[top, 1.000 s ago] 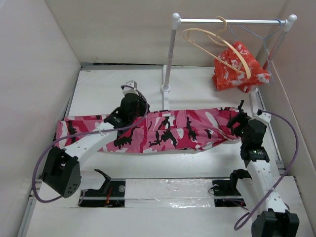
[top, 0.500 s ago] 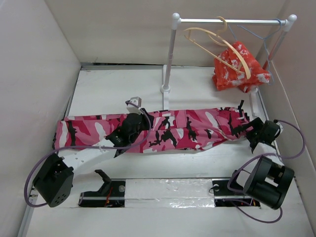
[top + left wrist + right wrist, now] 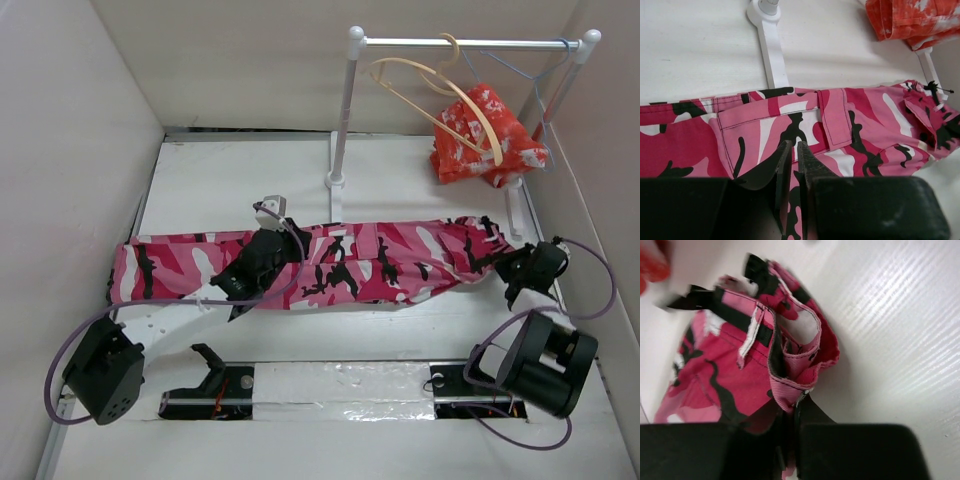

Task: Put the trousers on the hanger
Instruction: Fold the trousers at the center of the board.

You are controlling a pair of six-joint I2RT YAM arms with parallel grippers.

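The camouflage trousers (image 3: 370, 262) lie flat across the table from left to right. The tan wooden hanger (image 3: 470, 100) hangs tilted on the rack rail at the back right. My left gripper (image 3: 272, 252) hovers low over the middle of the trousers (image 3: 865, 120), near a pocket flap. Its jaws (image 3: 794, 144) are open by a narrow slit with nothing between them. My right gripper (image 3: 507, 265) is at the right end of the trousers. In the right wrist view it (image 3: 792, 405) is shut on the pink waistband (image 3: 790, 370), which bunches up just above the fingertips.
A white clothes rack (image 3: 345, 110) stands at the back, its flat foot (image 3: 771, 45) just beyond the trousers. A red-orange garment (image 3: 485, 135) and a thin wire hanger (image 3: 545, 85) hang at its right end. White walls close in on both sides.
My right gripper has closed on the waistband end after its arm dropped low to the right. My left gripper has pulled back toward me and its jaws have parted slightly.
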